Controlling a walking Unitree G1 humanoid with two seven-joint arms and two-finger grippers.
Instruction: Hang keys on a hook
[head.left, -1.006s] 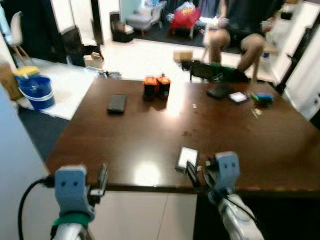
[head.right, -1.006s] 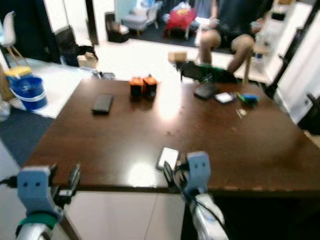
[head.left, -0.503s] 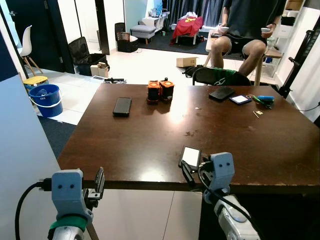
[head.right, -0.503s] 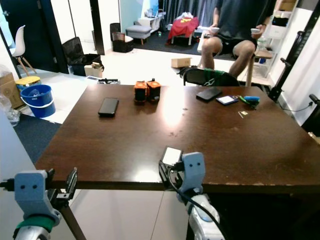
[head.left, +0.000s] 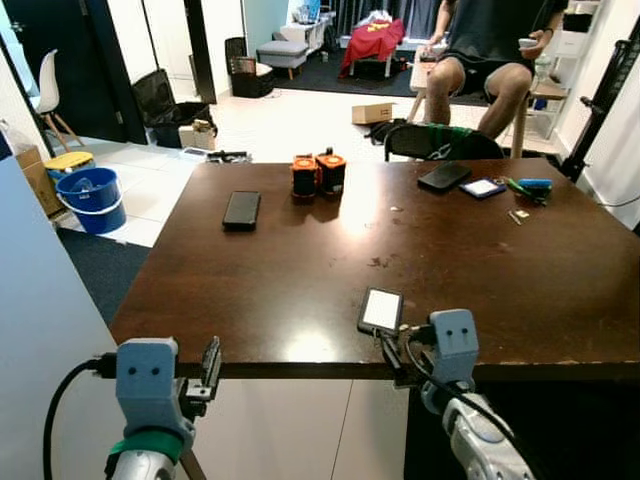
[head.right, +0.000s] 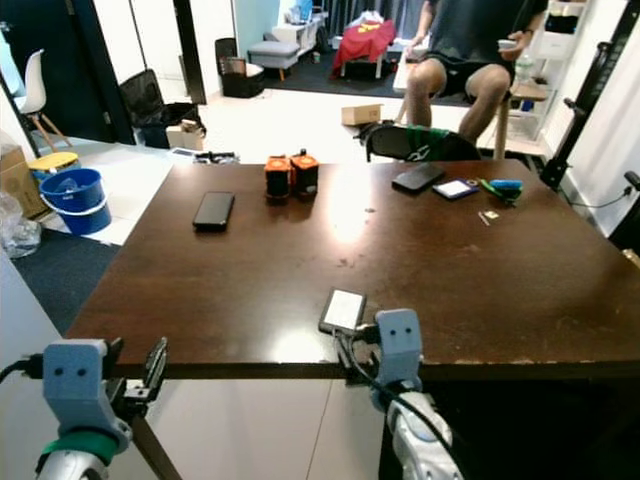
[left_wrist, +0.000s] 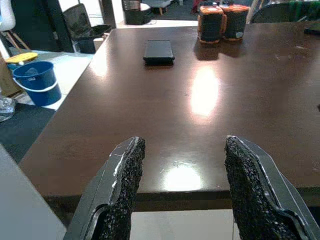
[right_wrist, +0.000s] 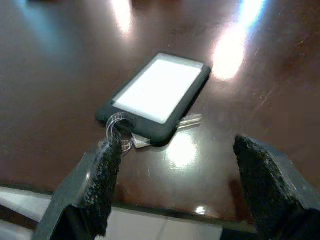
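Change: the head camera has steadied and sits a little nearer the counter (head.left: 300, 250) than half a second ago; the right gripper (right_wrist: 170, 200) has stayed at the near edge, just short of the keys
Keys: a dark card-like fob with a pale face (right_wrist: 157, 95), lower middle of the head views, flat on the counter by its near edge; a clear ring (right_wrist: 119, 129) and a thin metal piece stick out beside it
Right gripper: fingers (right_wrist: 100, 185) spread apart, grasping nothing, the fob between and beyond them
Left gripper: (left_wrist: 182, 200) lower left of the head views, fingers parted, empty, higher than the counter top
Hard to make out: small items at the far right of the counter; the metal under the fob is partly covered
Surface: glossy dark brown wood with glare; a black phone (head.left: 241, 209) and two orange-and-black objects (head.left: 317, 173) far back
Room: pale tiled floor, a blue bucket (head.left: 90, 198) at left, a seated person (head.left: 480, 50) at top, cut off by the frame
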